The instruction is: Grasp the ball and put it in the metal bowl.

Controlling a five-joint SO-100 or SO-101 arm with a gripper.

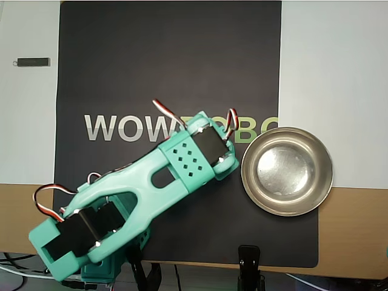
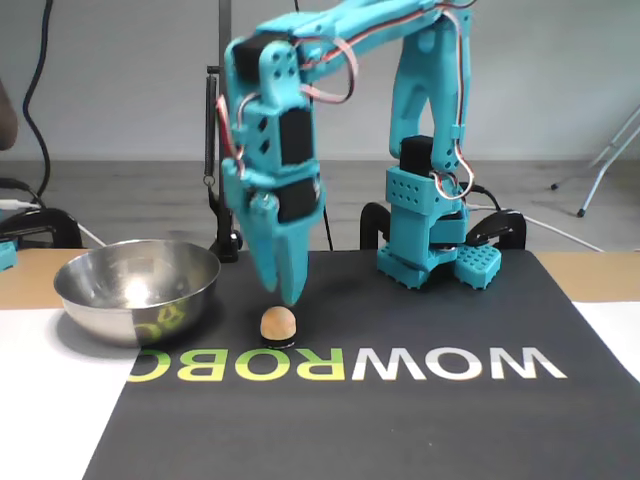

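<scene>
From above, the arm (image 1: 145,200) covers the ball entirely, along with the middle letters of the print on the black mat (image 1: 170,60). The gripper hangs under the wrist there, out of sight. From the front, the gripper (image 2: 286,290) points down just above the ball (image 2: 278,323), but whether its fingers are parted cannot be told. A small dark stick (image 1: 33,62) on the white sheet is too small to identify.

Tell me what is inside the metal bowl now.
The metal bowl holds nothing; only its bare shiny bottom shows from overhead. The ball is on the black mat, below the gripper, whose arm hides it from overhead.
</scene>
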